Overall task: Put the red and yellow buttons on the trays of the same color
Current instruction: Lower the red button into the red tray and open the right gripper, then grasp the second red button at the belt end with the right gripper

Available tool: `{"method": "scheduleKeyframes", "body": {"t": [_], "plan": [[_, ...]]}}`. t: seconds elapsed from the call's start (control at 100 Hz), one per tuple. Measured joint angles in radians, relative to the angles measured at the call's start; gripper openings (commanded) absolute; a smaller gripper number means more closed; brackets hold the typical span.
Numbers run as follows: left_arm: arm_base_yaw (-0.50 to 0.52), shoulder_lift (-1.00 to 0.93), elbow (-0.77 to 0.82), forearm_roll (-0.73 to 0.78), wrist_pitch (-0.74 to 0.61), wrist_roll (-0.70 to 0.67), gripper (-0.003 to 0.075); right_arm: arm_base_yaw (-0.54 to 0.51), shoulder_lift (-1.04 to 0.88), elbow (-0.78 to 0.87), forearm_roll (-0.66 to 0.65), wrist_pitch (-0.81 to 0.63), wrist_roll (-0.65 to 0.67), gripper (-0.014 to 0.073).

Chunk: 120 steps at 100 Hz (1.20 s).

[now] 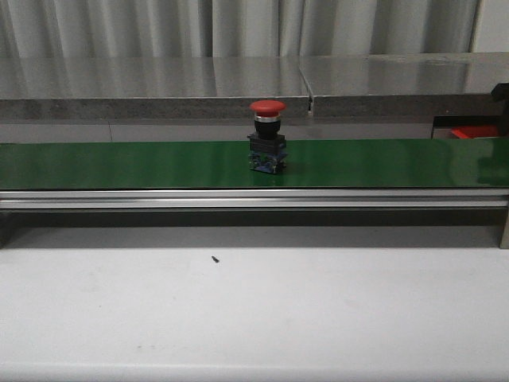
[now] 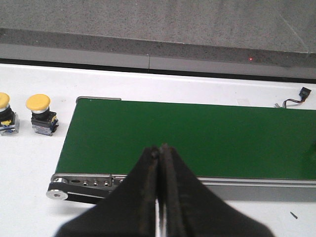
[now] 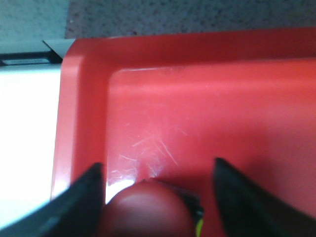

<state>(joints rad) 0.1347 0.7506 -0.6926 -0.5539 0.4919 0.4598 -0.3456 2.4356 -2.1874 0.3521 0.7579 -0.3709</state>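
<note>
On the green belt in the front view, one red button stands upright at about centre, red cap up, black body touching the belt. Belt runs 9 to 3 o'clock across the frame, with a metal rail along its near edge. White tabletop fills the near half, with a small dark speck on it. At 3 o'clock, beyond the belt's far edge, a bit of red tray shows. Part of the right gripper shows at the right frame edge, by the tray.

Left wrist view: left fingers pressed together, no gap, nothing between them. They hang over the near edge of the belt. Belt end with its roller sits at about 8 o'clock of frame centre. Two yellow buttons off the belt at 9 o'clock on the white tabletop: one just beside the belt end, upright; the other cut by the frame edge, near the first, not touching it. A small cable with connector lies on the tabletop at 2 o'clock, beyond the belt.

Right wrist view: right fingers spread wide over the red tray. A second red button sits between them at 6 o'clock, blurred, cap toward the camera; left finger looks touching or just beside the cap, the other well apart from it. Cannot tell whether the button rests on the tray floor. Tray corner and rim at 10 o'clock, white tabletop beside it.
</note>
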Motion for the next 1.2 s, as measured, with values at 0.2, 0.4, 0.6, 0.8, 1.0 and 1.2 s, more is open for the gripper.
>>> {"method": "scheduleKeyframes", "body": {"t": [0.2,0.4,0.6,0.8,1.0,1.2], "plan": [[0.0,0.0,0.0,0.0,0.0,0.0,-0.0019,0.0,-0.044,-0.004,0.0,0.0,0.0,0.064],[0.0,0.0,0.0,0.0,0.0,0.0,-0.0019,0.0,-0.171,-0.008,0.0,0.049,-0.009,0.0635],[0.0,0.0,0.0,0.0,0.0,0.0,-0.0019,0.0,-0.296,-0.008,0.0,0.224,-0.021,0.0633],[0.0,0.0,0.0,0.0,0.0,0.0,-0.0019,0.002,-0.35,-0.008,0.0,0.444,-0.026,0.0633],[0.0,0.0,0.0,0.0,0.0,0.0,-0.0019,0.016,-0.383,0.037,0.009,0.486,-0.026,0.0633],[0.0,0.0,0.0,0.0,0.0,0.0,-0.0019,0.082,-0.45,0.209,0.009,0.486,-0.029,0.0633]]}}
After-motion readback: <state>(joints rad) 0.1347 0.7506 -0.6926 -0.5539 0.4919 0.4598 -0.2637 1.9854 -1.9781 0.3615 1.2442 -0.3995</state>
